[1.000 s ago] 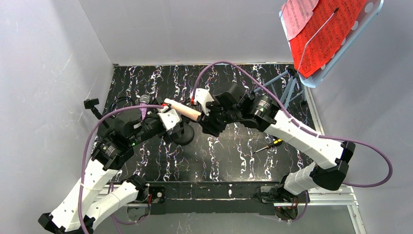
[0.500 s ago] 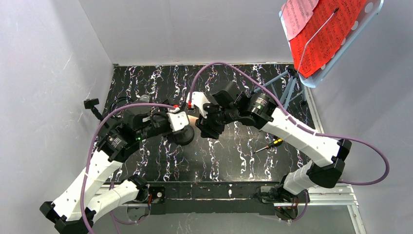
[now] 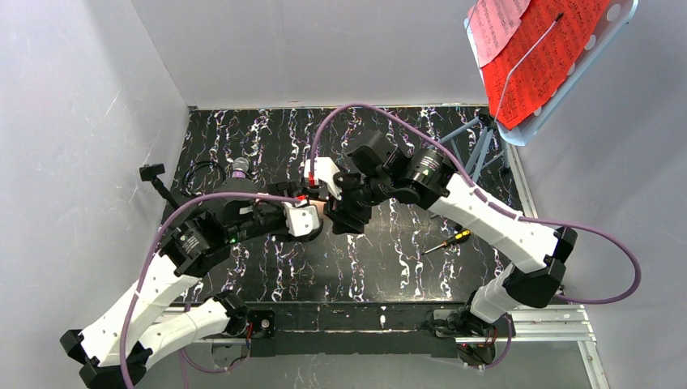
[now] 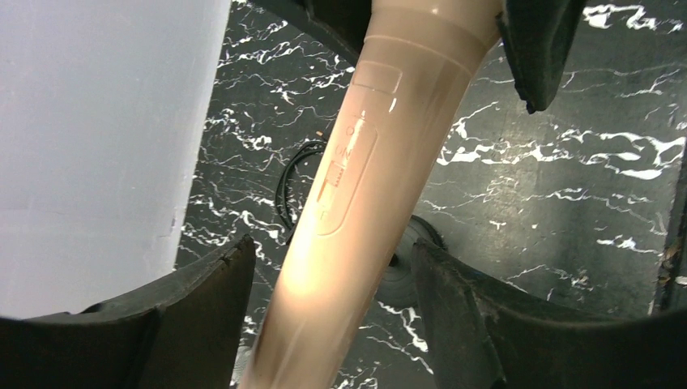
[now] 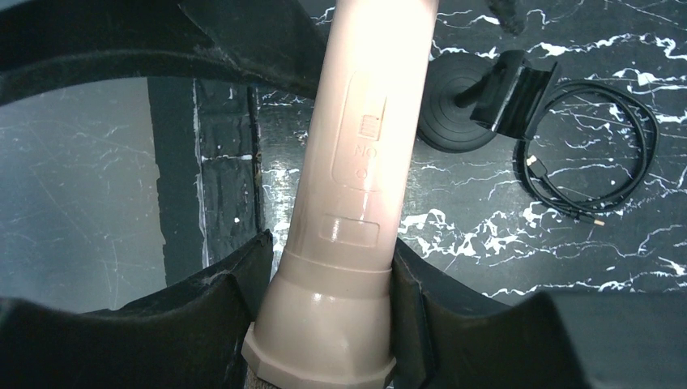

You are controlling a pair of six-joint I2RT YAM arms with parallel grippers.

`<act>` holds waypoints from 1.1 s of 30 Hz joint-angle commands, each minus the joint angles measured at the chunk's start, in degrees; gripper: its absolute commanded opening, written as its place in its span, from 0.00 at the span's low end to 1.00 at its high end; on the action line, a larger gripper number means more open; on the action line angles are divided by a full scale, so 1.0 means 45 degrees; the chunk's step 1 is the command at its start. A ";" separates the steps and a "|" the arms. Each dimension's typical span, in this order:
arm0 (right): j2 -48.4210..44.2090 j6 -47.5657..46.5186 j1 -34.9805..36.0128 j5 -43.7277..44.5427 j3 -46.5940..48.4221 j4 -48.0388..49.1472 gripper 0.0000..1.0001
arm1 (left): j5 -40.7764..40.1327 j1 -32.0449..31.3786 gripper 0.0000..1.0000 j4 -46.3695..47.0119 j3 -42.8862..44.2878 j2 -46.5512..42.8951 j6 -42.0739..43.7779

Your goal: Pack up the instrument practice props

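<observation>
The cream microphone (image 5: 356, 186) is held off the table between both arms. My right gripper (image 5: 332, 267) is shut on its wide collar end, and it also shows in the top view (image 3: 340, 212). My left gripper (image 4: 332, 251) is open, its fingers (image 4: 194, 308) straddling the handle (image 4: 356, 203) with a gap on each side; from above it (image 3: 317, 217) sits nose to nose with the right one. The purple microphone (image 3: 241, 170) lies at the back left. A black round-based post (image 5: 458, 113) stands below. The red pages (image 3: 539, 57) and the pink page (image 3: 494, 24) rest on the stand.
A coiled black cable (image 5: 599, 162) lies beside the post base. A yellow-handled screwdriver (image 3: 450, 241) lies on the marbled table under the right forearm. The music stand's tripod legs (image 3: 478, 146) stand at the back right. A black clip (image 3: 152, 173) sticks out at the far left wall.
</observation>
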 commanded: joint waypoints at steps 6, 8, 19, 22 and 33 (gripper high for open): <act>0.0435 -0.0790 0.0030 -0.1072 0.1076 -0.0741 0.01 | -0.1623 -0.0941 0.56 -0.1316 0.0355 -0.0707 0.1325; 0.0505 -0.0822 0.0032 -0.1214 0.1190 -0.0802 0.01 | -0.2007 -0.1209 0.55 -0.1611 0.0287 -0.0738 0.1470; 0.0793 -0.0806 0.0022 -0.1681 0.1442 -0.0935 0.01 | -0.2408 -0.1872 0.43 -0.1913 0.0314 -0.0580 0.1350; 0.0761 -0.0825 0.0019 -0.1581 0.1342 -0.0904 0.01 | -0.2430 -0.1991 0.29 -0.1925 0.0367 -0.0590 0.1321; 0.0088 -0.0707 0.0016 -0.0109 0.1227 -0.0052 0.53 | -0.4340 -0.2027 0.00 -0.2107 0.0366 -0.1134 0.1027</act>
